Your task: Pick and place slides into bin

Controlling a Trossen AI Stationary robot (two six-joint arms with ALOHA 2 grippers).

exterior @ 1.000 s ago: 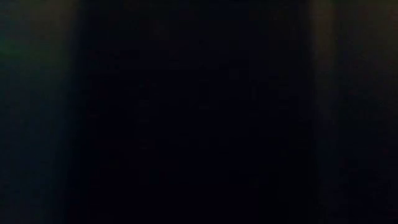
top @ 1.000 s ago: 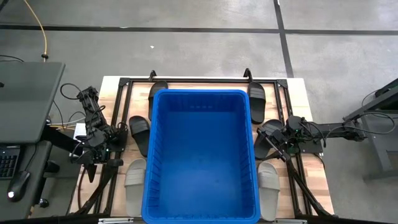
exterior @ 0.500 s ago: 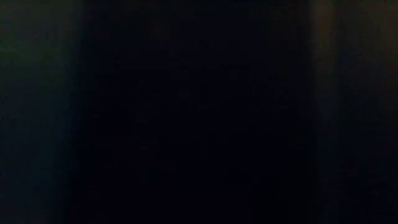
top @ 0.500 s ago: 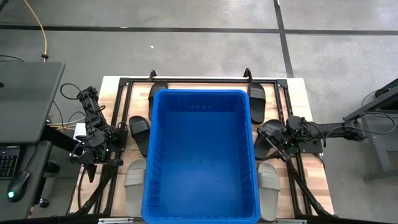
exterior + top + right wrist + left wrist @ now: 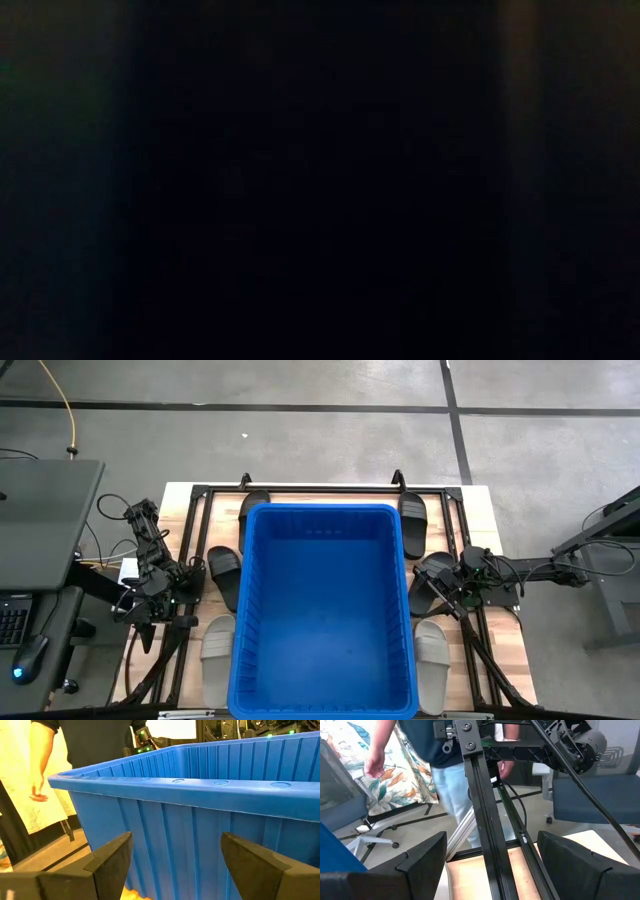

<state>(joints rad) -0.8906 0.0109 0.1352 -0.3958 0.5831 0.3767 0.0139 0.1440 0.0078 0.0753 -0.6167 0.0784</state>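
Note:
The blue bin (image 5: 325, 610) stands in the middle of the table. Black slides lie flat on the table at the bin's far left corner (image 5: 253, 507), at its far right corner (image 5: 413, 512), on its left (image 5: 224, 572) and on its right (image 5: 430, 574). Light grey slides lie at the near left (image 5: 216, 655) and near right (image 5: 433, 650). My left gripper (image 5: 492, 870) is open and empty near the table's left edge (image 5: 150, 605). My right gripper (image 5: 175, 870) is open and empty beside the right black slide (image 5: 447, 586), facing the bin's wall (image 5: 200, 835).
A black metal frame runs around the table, and one rail (image 5: 485, 820) stands right before my left gripper. A person (image 5: 425, 750) stands beyond the table. The low view is dark. A desk with a laptop (image 5: 40, 530) is off the table's left edge.

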